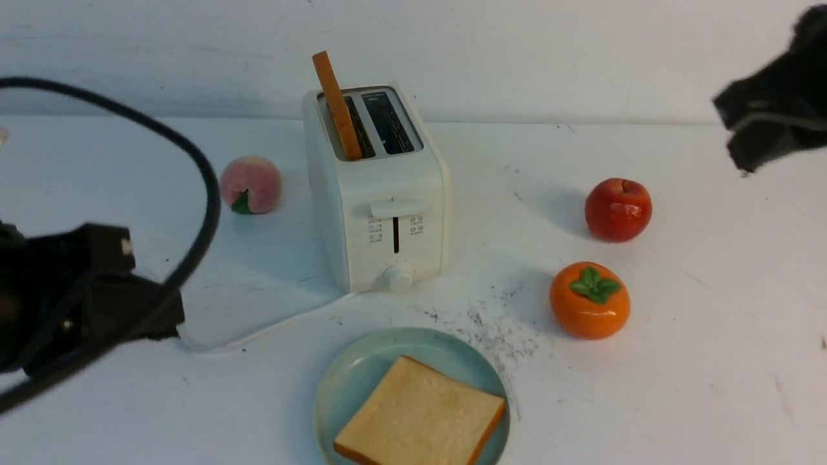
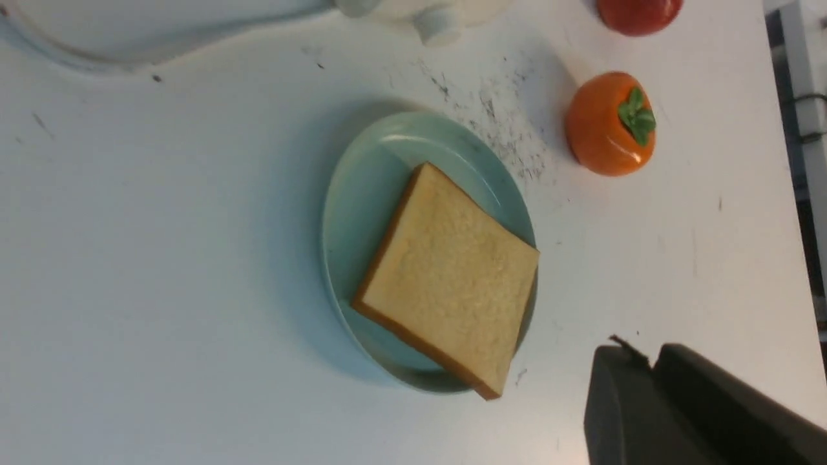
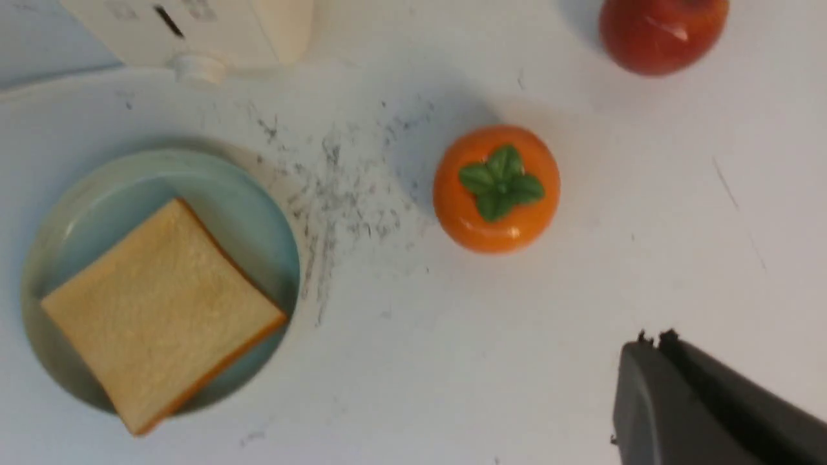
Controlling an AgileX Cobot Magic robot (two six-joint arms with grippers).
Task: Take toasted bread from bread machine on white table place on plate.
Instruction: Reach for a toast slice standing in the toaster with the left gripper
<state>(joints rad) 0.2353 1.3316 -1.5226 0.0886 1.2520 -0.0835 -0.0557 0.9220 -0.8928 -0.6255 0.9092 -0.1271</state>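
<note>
While one square tan toast slice (image 1: 420, 413) with orange crust lies flat on the round pale blue-green plate (image 1: 342, 387), the second orange-edged toast slice (image 1: 336, 106) stands on edge in the white boxy toaster (image 1: 387, 226) on the scuffed white table (image 1: 711, 336). It is ahead and right of my left gripper (image 2: 639, 365) and well left of my right gripper (image 3: 652, 352). Its long axis runs away from me along the slot, top leaning left. Both grippers' fingers are pressed together, holding nothing. My left arm looks the nearer.
</note>
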